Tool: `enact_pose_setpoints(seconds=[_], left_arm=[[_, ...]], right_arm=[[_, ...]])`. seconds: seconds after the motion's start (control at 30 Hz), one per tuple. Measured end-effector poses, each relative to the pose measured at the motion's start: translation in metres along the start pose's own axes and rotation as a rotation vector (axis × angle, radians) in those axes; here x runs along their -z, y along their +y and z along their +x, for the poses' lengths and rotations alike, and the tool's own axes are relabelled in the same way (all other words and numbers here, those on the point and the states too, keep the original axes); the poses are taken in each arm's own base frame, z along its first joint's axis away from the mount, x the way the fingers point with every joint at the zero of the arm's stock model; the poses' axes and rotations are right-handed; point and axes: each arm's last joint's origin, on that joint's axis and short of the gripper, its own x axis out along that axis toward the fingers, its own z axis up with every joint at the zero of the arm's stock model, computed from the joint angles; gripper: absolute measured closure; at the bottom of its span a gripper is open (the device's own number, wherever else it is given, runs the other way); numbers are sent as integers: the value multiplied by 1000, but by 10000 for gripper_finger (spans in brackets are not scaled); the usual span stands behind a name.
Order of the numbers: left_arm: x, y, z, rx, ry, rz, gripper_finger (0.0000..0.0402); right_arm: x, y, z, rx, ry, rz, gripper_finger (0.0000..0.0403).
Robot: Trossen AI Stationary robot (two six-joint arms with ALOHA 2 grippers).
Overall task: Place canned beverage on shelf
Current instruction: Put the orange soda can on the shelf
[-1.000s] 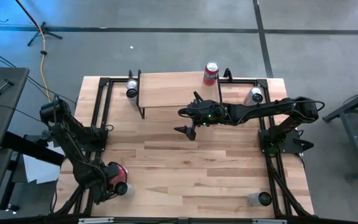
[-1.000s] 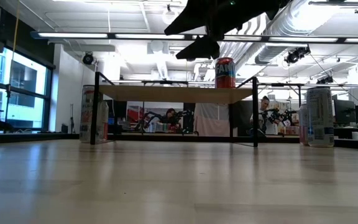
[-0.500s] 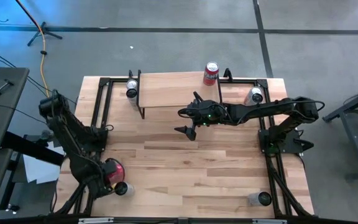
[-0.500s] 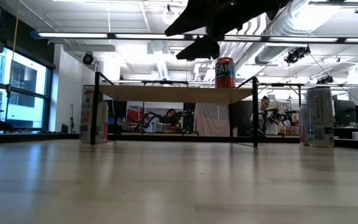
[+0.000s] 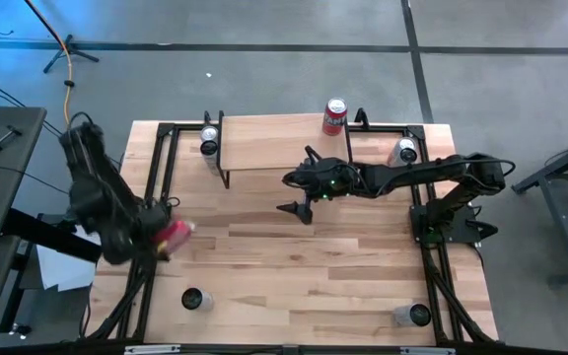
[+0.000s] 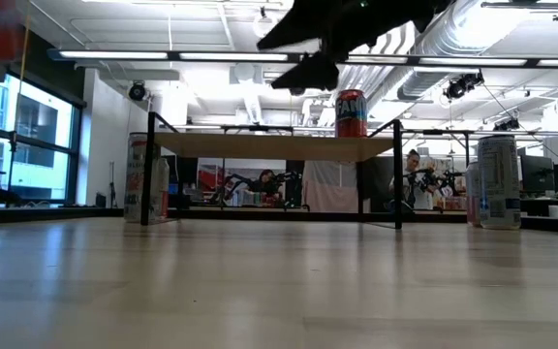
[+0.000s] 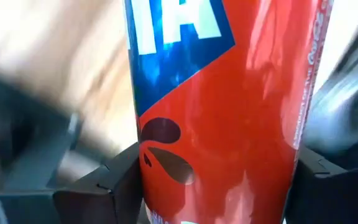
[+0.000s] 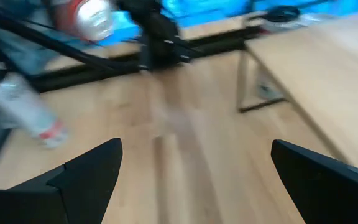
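- The table (image 5: 294, 266) is the biggest thing here: light wood, with black frame rails along its left and right sides.
- The shelf (image 5: 274, 143) stands at the table's far edge, wood top on thin black legs. One red can (image 5: 335, 115) is already upright on its far right corner; in the low view that can (image 6: 351, 112) stands on the plank.
- My right arm reaches across the middle of the table. Its claw (image 5: 302, 193) hangs just in front of the shelf, jaws spread wide and holding nothing, as the right wrist view confirms.
- My left claw (image 5: 156, 235) is at the table's left edge, closed round a red can (image 5: 176, 233) held up off the wood. In the wrist view this can (image 7: 222, 106) fills the gap between my two fingers (image 7: 98, 186).
- Other cans stand about: at least three by the shelf's ends, two near the front edge.
- Step, as I judge it: the can is gripped and lifted, so the carry to the shelf is in hand.
- Next, I reckon, I must bring the can right to my open right claw, close that claw on it, then let go with my left.
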Motion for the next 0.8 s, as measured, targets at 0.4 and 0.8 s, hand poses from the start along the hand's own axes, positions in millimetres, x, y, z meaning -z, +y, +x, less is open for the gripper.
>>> enact_pose_setpoints(seconds=[0.4, 0.8], left_arm=[[-50, -12, -21, 56, -518, 113, 170], [-138, -51, -3, -9, -822, 419, 170]], right_arm=[[-40, 10, -11, -484, -256, 113, 4], [-123, 18, -57, -438, -77, -198, 4]])
